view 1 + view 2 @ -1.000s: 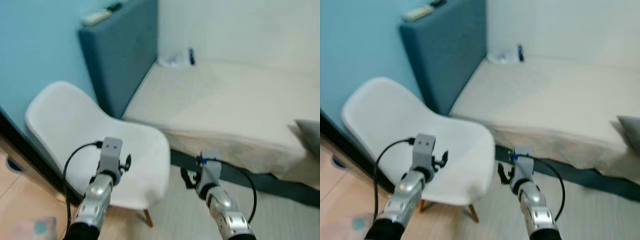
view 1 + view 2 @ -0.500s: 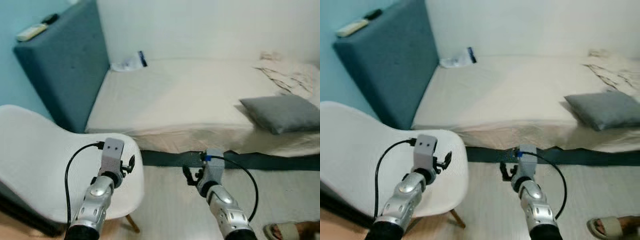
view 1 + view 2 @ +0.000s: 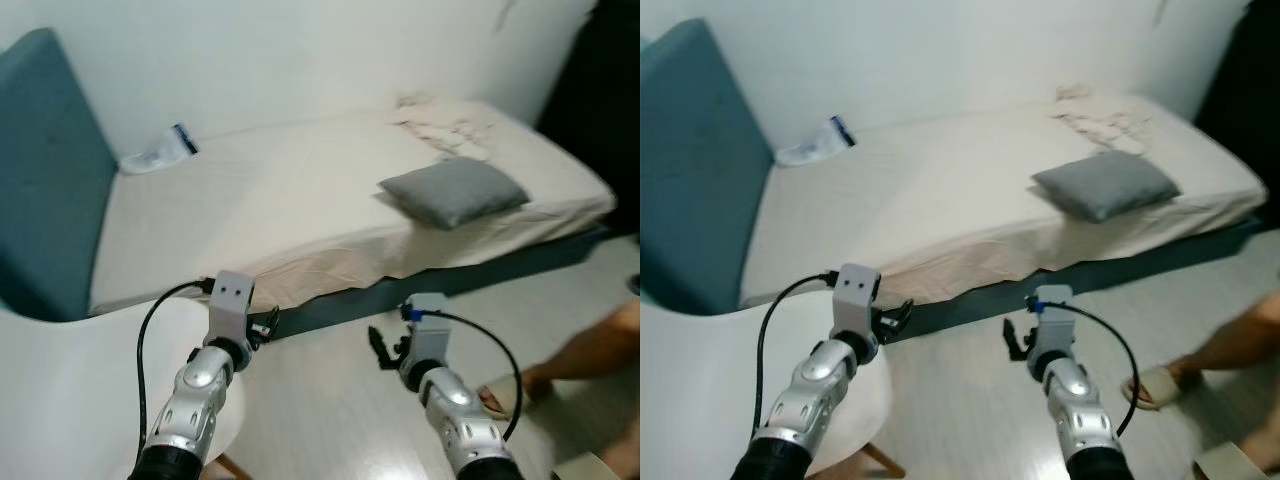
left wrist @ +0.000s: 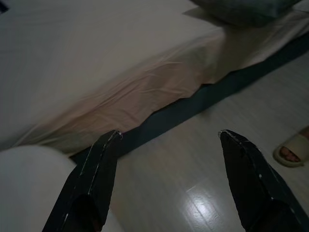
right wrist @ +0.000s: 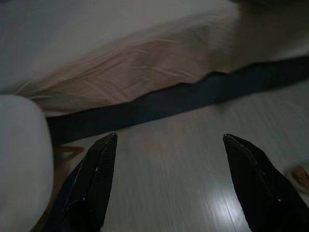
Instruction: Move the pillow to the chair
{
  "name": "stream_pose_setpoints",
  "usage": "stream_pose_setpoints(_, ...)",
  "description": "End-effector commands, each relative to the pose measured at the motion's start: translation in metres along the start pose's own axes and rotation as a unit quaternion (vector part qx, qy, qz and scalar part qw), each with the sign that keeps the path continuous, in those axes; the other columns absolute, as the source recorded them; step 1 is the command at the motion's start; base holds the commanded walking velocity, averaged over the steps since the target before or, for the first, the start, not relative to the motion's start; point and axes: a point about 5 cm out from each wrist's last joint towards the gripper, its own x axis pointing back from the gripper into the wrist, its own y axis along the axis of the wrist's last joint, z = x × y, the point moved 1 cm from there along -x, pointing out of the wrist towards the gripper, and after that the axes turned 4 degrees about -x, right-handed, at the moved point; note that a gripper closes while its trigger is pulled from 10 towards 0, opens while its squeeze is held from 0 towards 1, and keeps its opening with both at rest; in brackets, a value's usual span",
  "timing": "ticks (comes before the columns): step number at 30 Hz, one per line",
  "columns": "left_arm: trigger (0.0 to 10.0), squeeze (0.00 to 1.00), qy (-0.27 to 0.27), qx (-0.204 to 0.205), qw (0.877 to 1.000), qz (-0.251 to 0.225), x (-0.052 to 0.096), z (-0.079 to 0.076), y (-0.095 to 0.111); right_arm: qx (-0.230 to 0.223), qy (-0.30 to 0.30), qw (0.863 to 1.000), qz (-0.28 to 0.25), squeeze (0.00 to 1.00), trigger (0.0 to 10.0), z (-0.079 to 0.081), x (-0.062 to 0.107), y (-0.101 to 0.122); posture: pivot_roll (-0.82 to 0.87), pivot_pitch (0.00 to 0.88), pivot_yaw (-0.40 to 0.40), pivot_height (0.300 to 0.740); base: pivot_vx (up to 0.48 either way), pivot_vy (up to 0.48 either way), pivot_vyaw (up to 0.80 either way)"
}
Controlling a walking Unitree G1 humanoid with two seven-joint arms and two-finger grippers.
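At the far left a blue headboard (image 3: 40,170) stands at the end of the bed (image 3: 260,215), and below it the white chair (image 3: 70,390) curves in at the robot's left side. The left gripper (image 4: 169,179) hangs over the chair's edge and the pale floor (image 3: 330,400), its two black fingers spread wide with nothing between them. A small white packet (image 3: 160,152) lies on the cream sheet near the headboard. The right gripper (image 5: 169,183) is held above the floor in front of the bed's dark base, fingers likewise wide apart and empty. Further right the grey pillow (image 3: 453,190) rests on the mattress, well apart from both grippers, beside crumpled bedding (image 3: 440,122). A person's sandalled foot (image 3: 1155,385) shows at the right
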Motion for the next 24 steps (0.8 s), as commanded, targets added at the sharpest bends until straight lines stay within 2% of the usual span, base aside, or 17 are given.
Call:
stream_pose_setpoints(1,10.0,0.00,0.006,0.007,1.000,0.004,0.0011,0.0020,-0.0034,0.008,0.009,1.000,0.011,0.00,10.0,0.0029,0.0003,-0.0058,0.03,0.083,0.062,0.717,0.000,0.000,-0.80)
stream_pose_setpoints(3,10.0,0.00,0.005,0.008,1.000,0.004,0.0008,0.0020,-0.0033,0.011,0.011,1.000,0.014,0.00,10.0,0.0024,-0.0001,-0.0055,0.03,0.079,0.059,0.717,0.000,0.000,-0.80)
stream_pose_setpoints(5,10.0,0.00,0.003,0.005,1.000,0.003,0.0008,0.0020,-0.0029,0.033,0.012,0.999,0.014,0.00,10.0,0.0009,-0.0005,-0.0038,0.03,0.075,0.053,0.717,0.000,0.000,0.00)
stream_pose_setpoints(13,10.0,0.00,-0.008,0.015,1.000,-0.017,0.0030,-0.0001,0.0016,0.042,0.020,0.999,0.020,0.00,10.0,0.0026,-0.0002,-0.0074,0.03,0.067,0.039,0.717,0.000,0.000,0.00)
stream_pose_setpoints(24,10.0,0.00,-0.019,0.014,0.999,-0.024,0.0052,-0.0047,0.0012,0.058,0.013,0.998,0.021,0.00,10.0,0.0004,0.0003,-0.0093,0.03,0.070,0.039,0.717,0.304,0.000,0.00)
